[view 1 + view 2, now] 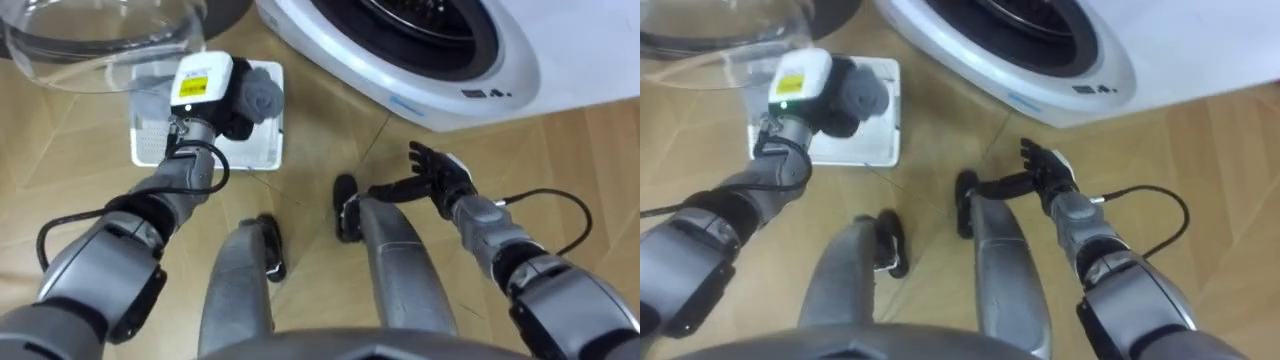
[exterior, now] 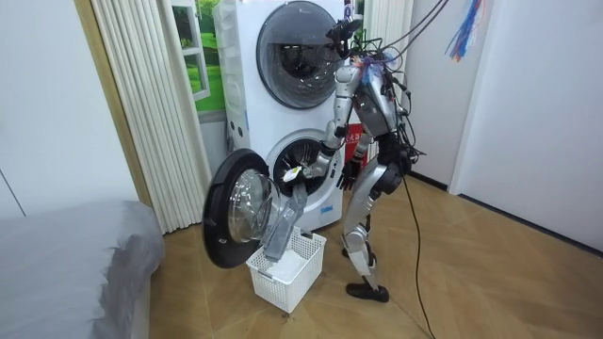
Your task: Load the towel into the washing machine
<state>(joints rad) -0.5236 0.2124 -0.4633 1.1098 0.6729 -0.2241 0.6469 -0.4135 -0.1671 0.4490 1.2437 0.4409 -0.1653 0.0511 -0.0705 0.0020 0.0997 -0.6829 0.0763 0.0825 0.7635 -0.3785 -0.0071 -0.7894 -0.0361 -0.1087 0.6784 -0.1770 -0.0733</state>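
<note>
The robot stands bent at the open washing machine (image 1: 430,95). Its left hand (image 1: 205,85) is curled round a bunched grey towel (image 1: 264,96), held over the white basket (image 1: 262,150) on the floor. In the room view the towel's long tail hangs down towards the basket. The right hand (image 1: 437,172) hovers empty by its knee, fingers spread. To my eye, the lift should go higher first so the tail clears the basket's rim. Then it should swing past the open door (image 1: 90,45) and reach well inside the drum before letting go, or the cloth may drape over the lip.
</note>
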